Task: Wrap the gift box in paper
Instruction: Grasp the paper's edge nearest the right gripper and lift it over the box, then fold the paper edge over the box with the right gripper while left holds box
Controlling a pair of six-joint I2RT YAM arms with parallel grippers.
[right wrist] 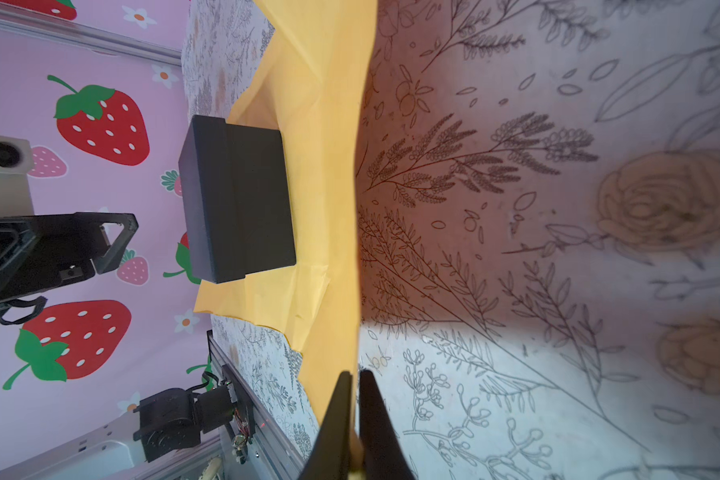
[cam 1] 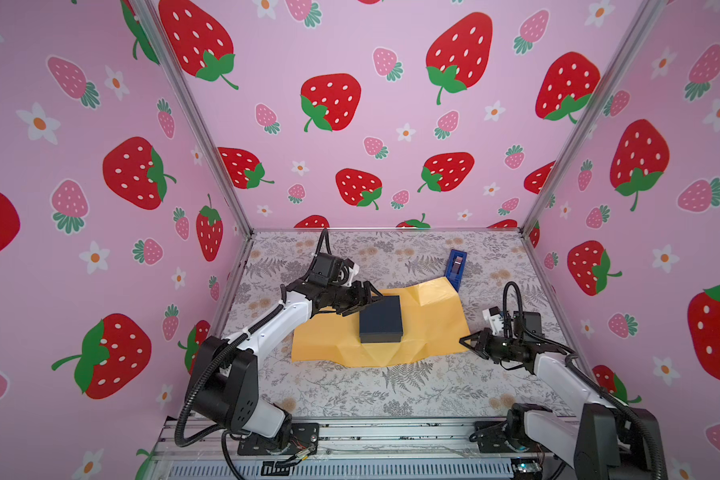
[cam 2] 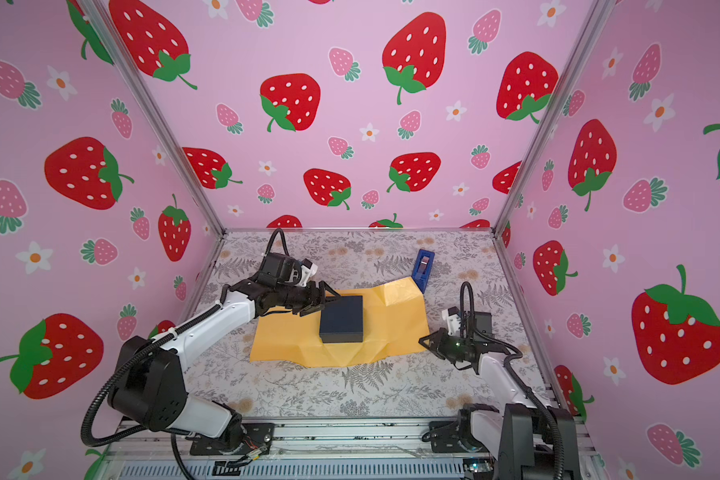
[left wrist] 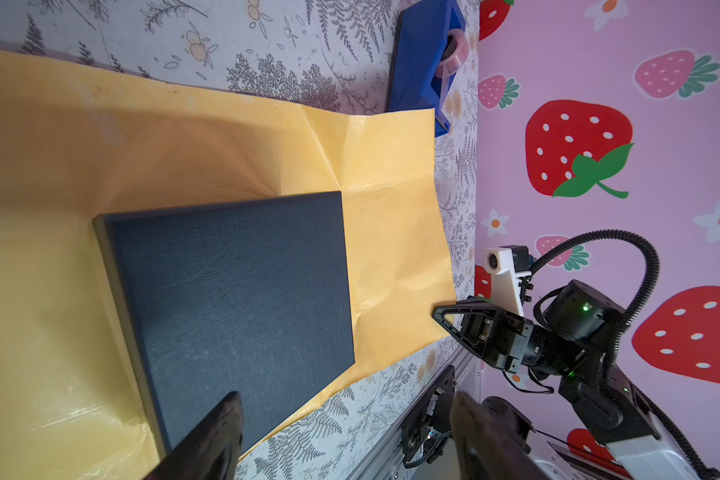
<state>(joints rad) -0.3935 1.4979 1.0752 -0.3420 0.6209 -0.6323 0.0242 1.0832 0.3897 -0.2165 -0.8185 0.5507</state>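
Pinching creased yellow-orange paper (cam 1: pixel 433 328), the right gripper (cam 1: pixel 463 341) is seen closed. The matte black box (cam 1: pixel 381 318) is overhung by the left gripper (cam 1: pixel 368 304) (jaws spread).

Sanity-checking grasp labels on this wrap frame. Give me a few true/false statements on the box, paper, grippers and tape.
1. The gift box sits on the paper. True.
2. The right gripper is open and clear of the paper. False: it is shut on the paper's right edge.
3. The left gripper grips the box. False: its jaws stand open at the box's far left corner, closed on nothing.
4. A blue tape dispenser lies at the paper's far right corner. True.
5. The paper covers the box's top. False: the top is bare.
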